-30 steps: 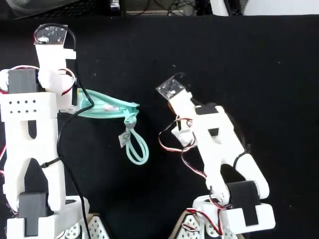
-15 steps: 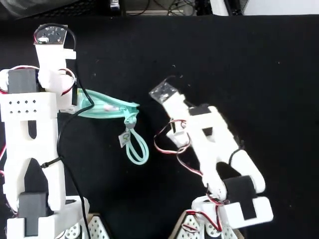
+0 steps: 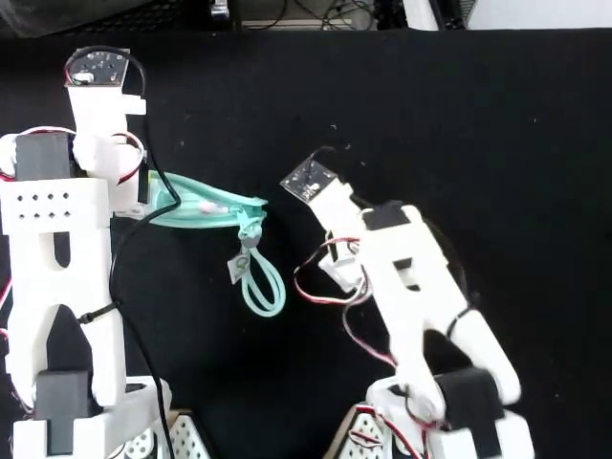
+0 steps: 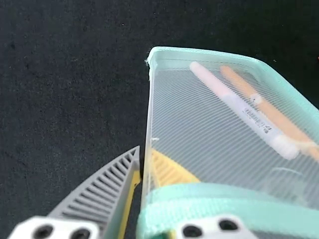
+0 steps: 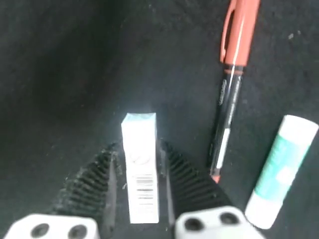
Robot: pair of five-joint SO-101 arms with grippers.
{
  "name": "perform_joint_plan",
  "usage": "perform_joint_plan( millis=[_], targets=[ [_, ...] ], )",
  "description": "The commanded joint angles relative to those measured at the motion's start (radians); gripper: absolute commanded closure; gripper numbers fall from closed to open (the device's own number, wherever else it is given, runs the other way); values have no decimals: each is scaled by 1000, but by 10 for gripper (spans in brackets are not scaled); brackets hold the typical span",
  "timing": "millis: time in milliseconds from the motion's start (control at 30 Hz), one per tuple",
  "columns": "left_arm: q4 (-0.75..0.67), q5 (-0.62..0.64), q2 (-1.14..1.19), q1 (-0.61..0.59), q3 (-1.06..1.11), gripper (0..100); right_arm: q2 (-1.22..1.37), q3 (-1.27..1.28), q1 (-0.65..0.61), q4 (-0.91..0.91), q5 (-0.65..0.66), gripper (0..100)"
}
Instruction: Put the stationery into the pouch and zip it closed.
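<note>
Pouch sits on the black table under the left arm, left gripper pinching its edge, a white pen inside, while the right gripper is at a small white box beside a red pen.

Not much going on besides the main stuff tbh. Everything sits on a black cloth that covers the whole table, kinda fuzzy looking, with a few tiny pale specks of lint around the middle. Along the far edge there's a tangle of dark cables. A white surface pokes in at the far right corner, and some grey thing I can't make out sits at the far left.
</note>
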Motion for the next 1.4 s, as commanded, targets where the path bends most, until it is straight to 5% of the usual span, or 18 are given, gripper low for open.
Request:
perform_joint_plan(
  millis=[0,100,533,833,1000,1367],
  targets=[
    [8,-9,11,-1,19,970,-36,-4,-12,72,-3,809],
    [8,-9,11,-1,21,970,4,1,-14,81,-3,734],
    [8,-9,11,-1,21,970,239,-185,-21,78,0,772],
    [6,-11,11,-1,22,970,254,-166,-204,44,-2,785],
    [6,-11,11,-1,22,970,254,-131,-173,12,-2,861],
    [6,-11,11,-1,22,970,254,-120,-51,20,34,783]
  ],
)
